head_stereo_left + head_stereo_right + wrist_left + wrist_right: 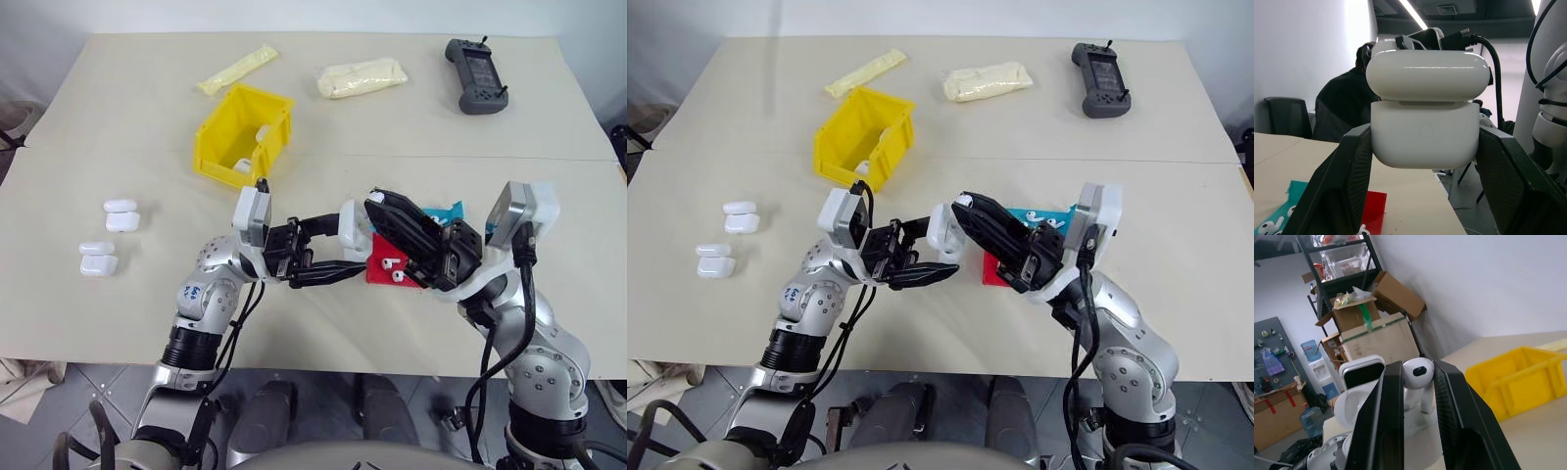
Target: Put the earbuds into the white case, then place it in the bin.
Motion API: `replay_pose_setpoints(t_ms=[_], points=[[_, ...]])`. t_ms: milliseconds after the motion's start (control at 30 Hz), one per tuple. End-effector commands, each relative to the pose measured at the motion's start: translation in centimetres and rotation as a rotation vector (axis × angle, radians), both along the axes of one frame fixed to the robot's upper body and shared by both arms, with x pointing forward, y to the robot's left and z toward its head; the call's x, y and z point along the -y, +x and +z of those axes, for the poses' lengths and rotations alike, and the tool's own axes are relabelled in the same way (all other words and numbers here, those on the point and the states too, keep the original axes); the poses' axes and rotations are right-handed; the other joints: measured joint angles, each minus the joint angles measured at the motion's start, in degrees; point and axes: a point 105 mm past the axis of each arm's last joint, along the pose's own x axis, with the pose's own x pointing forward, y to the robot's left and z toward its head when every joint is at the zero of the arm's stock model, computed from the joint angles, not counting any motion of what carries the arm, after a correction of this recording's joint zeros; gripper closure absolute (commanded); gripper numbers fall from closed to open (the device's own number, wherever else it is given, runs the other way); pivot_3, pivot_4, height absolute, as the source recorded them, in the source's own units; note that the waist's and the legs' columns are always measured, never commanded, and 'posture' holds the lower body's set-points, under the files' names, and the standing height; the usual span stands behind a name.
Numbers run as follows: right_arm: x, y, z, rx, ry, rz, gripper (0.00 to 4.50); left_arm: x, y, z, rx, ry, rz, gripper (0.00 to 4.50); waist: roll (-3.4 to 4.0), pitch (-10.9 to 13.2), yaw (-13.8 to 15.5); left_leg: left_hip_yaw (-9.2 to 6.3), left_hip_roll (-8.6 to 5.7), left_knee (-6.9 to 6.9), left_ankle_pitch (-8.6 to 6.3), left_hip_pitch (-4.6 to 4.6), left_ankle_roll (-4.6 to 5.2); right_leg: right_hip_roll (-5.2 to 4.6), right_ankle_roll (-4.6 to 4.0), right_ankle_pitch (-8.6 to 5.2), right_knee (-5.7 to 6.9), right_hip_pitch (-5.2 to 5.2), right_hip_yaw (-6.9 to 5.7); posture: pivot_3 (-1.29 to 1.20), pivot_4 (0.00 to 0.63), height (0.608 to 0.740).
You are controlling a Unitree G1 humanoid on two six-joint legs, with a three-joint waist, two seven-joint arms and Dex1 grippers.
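My left gripper (345, 245) is shut on the white case (355, 231), held above the table's near half with its lid hinged open (1427, 73). In the left wrist view the case body (1425, 134) sits between the two black fingers (1344, 181). My right gripper (1418, 369) is shut on one earbud (1419, 373), its stem pointing down, close beside the open case (1354, 399). More earbuds (392, 268) lie on the red tray (377, 274) under my hands. The yellow bin (217, 147) stands behind, to the left.
Several spare white cases (120, 213) lie at the table's left, and some lie inside the bin. A teal tray (446, 211) sits beside the red one. Two pale yellow packets (361, 76) and a black controller (476, 75) lie at the far edge.
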Motion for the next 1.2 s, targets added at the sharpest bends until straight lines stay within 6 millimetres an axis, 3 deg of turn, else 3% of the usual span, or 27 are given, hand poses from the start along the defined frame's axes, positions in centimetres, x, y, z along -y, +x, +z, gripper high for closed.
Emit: replay_pose_setpoints(t_ms=[33,633,900,1033,1100,1200], points=[[-0.3,-0.9,0.5,0.052,-0.012,0.015,4.00,0.2,-0.5,1.1,0.054,-0.030,-0.006,1.72,0.00,0.00,0.00,0.00,0.00,-0.01,0.00,0.00,0.00,0.00,0.00,0.00,0.00,0.00,0.00,0.00,0.150,0.740],[-0.5,-1.1,-3.0,0.019,-0.176,0.058,4.00,0.4,0.1,1.7,0.083,-0.055,0.023,1.72,0.00,0.00,0.07,0.02,-0.01,-0.02,0.00,0.00,0.00,0.00,0.00,0.00,-0.03,0.00,0.00,0.00,0.150,0.740],[0.1,-0.7,-1.7,0.036,-0.206,0.098,1.36,0.6,0.2,1.7,0.095,-0.060,0.017,1.72,-0.01,0.00,0.13,0.03,0.00,-0.02,0.00,-0.01,0.00,0.01,0.00,0.00,-0.07,0.01,-0.01,0.00,0.150,0.740],[1.6,-0.2,-1.1,0.074,-0.253,0.049,0.05,0.6,0.4,1.6,0.099,-0.061,0.023,1.72,-0.01,0.01,0.30,0.03,-0.01,-0.02,0.00,-0.01,0.01,0.00,0.00,0.00,-0.09,0.02,-0.01,0.00,0.150,0.740],[2.8,0.1,-1.0,0.081,-0.284,0.006,0.05,0.5,0.6,1.5,0.098,-0.060,0.034,1.72,-0.03,0.02,0.30,0.02,-0.02,0.01,-0.01,-0.02,0.02,-0.01,0.01,0.00,-0.12,0.06,-0.02,0.00,0.150,0.740],[6.6,0.0,-1.7,0.080,-0.404,-0.105,0.05,0.0,1.0,0.7,0.101,-0.039,0.067,1.72,-0.03,0.02,0.53,0.03,-0.02,-0.03,-0.01,-0.02,0.02,0.00,0.01,0.01,-0.14,0.06,-0.04,0.00,0.150,0.740]])
